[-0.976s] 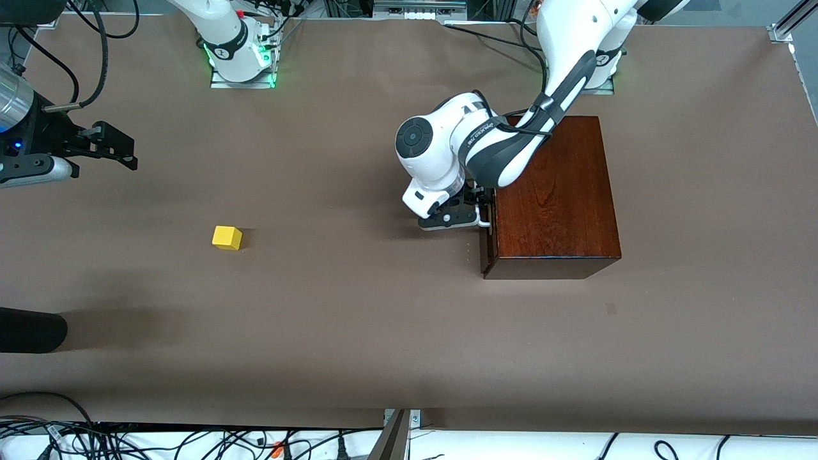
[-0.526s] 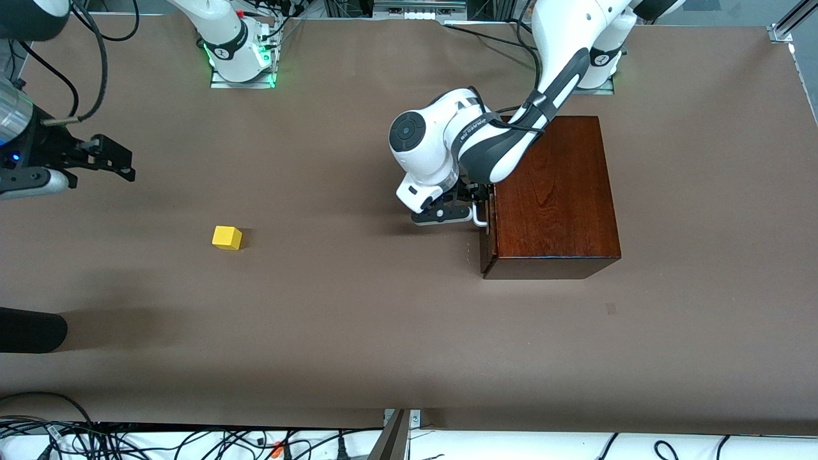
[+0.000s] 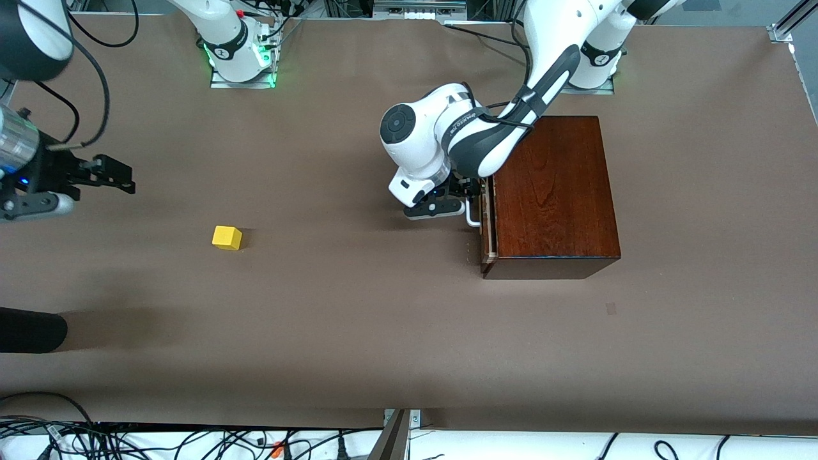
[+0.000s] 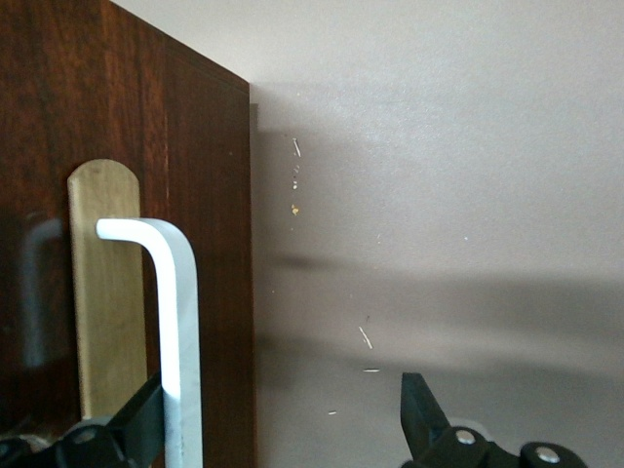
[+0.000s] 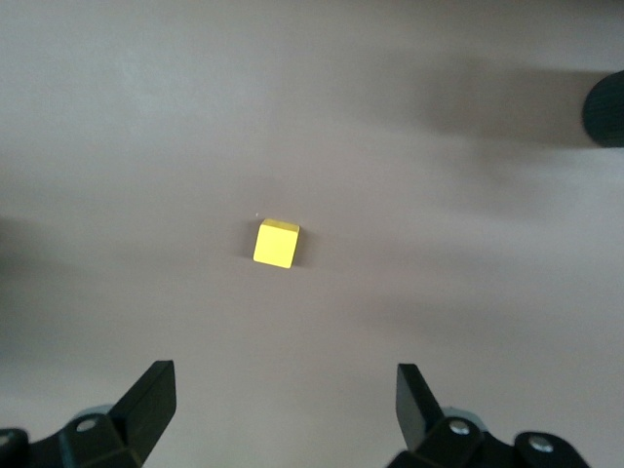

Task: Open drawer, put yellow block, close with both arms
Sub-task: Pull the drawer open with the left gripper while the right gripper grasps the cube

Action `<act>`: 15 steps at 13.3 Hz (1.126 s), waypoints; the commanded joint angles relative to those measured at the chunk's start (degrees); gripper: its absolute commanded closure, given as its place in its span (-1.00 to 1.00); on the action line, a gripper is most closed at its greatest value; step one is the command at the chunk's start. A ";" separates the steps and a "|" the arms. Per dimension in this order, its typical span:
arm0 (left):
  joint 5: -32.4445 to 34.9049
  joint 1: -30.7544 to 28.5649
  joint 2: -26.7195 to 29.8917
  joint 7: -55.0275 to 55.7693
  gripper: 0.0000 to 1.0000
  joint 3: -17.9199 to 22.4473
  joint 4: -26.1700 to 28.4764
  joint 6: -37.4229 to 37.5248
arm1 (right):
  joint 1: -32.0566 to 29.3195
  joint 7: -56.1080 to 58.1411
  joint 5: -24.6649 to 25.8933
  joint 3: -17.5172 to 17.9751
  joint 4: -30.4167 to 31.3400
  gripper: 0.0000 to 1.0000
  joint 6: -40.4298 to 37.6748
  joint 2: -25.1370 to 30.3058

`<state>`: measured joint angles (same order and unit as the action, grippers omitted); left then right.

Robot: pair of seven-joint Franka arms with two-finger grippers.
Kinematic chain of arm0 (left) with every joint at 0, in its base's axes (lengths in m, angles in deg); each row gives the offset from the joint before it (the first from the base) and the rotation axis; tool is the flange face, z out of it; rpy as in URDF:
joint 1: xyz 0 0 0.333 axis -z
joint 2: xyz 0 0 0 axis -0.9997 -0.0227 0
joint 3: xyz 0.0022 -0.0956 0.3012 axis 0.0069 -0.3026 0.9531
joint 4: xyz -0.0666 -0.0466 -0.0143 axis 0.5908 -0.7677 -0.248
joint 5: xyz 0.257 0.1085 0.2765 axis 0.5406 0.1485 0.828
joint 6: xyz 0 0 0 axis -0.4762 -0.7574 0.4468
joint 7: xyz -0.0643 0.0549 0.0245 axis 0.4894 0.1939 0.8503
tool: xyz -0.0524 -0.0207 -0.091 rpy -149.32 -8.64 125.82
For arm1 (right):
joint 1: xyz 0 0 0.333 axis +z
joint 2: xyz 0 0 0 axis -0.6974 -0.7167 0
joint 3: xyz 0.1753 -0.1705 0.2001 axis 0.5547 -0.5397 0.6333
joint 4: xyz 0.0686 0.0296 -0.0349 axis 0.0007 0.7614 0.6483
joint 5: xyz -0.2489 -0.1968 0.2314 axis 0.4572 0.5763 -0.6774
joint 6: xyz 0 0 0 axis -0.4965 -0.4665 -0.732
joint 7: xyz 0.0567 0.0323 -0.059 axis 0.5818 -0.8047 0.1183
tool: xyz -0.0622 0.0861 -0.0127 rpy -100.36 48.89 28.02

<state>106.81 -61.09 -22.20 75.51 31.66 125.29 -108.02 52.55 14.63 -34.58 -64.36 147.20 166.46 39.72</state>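
The dark mahogany box (image 3: 556,191) stands toward the left arm's end of the table. Its drawer (image 3: 487,223) is pulled out a crack, and a thin pale strip of tray shows. My left gripper (image 3: 465,195) is open at the white handle (image 3: 471,216). In the left wrist view one finger (image 4: 146,414) is hooked between the handle bar (image 4: 180,322) and the drawer front (image 4: 146,117); the other finger stands wide off. The yellow block (image 3: 227,237) lies on the table toward the right arm's end. My right gripper (image 3: 124,177) is open and empty above the table, with the block (image 5: 276,243) ahead of its fingers.
A black rounded object (image 3: 32,329) juts in at the table's edge toward the right arm's end, nearer the front camera than the block; it also shows in the right wrist view (image 5: 604,107). Cables lie along the near edge. Brown tabletop (image 3: 358,306) spreads between block and box.
My left gripper has moved toward the right arm's end with the handle, and the drawer has slid out a crack. My right gripper has shifted slightly over the table.
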 commanded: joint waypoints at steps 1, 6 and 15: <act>0.14 2.54 -3.69 2.76 -1.00 -0.89 -4.34 -2.71 | 0.02 0.74 -1.07 0.61 3.85 -1.00 0.47 -0.26; -0.92 4.21 -5.27 2.93 -1.00 -0.90 -7.24 -3.06 | 1.16 -1.37 -2.03 0.88 16.76 -1.00 14.42 -1.14; -1.18 7.46 -8.08 6.19 -1.00 -0.72 -12.87 -3.85 | 1.16 -1.46 -4.23 0.97 27.69 -1.00 38.08 -9.04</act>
<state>106.91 -56.96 -26.39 78.88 32.01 118.20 -109.26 53.57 13.69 -37.26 -63.42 174.68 201.30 32.63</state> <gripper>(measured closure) 0.000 0.000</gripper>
